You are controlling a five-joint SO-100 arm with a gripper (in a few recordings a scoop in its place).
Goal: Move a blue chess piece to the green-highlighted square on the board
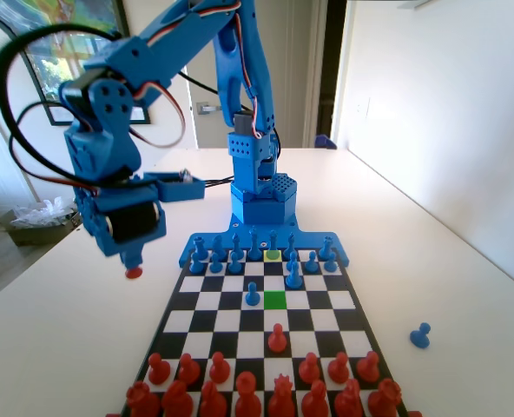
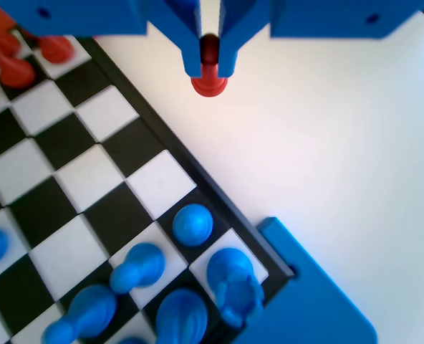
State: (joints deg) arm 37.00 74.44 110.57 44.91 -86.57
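My gripper (image 1: 134,261) hangs above the bare table, left of the board (image 1: 184,259) in the fixed view. It is shut on a small red piece (image 1: 134,272). In the wrist view the red piece (image 2: 209,83) sticks out below the closed jaws of the gripper (image 2: 209,70), just off the board's edge (image 2: 198,179). The green-highlighted square (image 1: 275,300) has nothing on it. Behind it, a slim blue chess piece (image 1: 273,241) stands in the back row at the paler yellow-green square (image 1: 273,256).
A blue pawn (image 1: 253,294) stands left of the green square and a taller blue piece (image 1: 293,276) sits behind it to the right. One red pawn (image 1: 277,338) is advanced mid-board. Another blue pawn (image 1: 420,334) lies off the board at right. Blue pieces (image 2: 193,223) fill the corner below the gripper.
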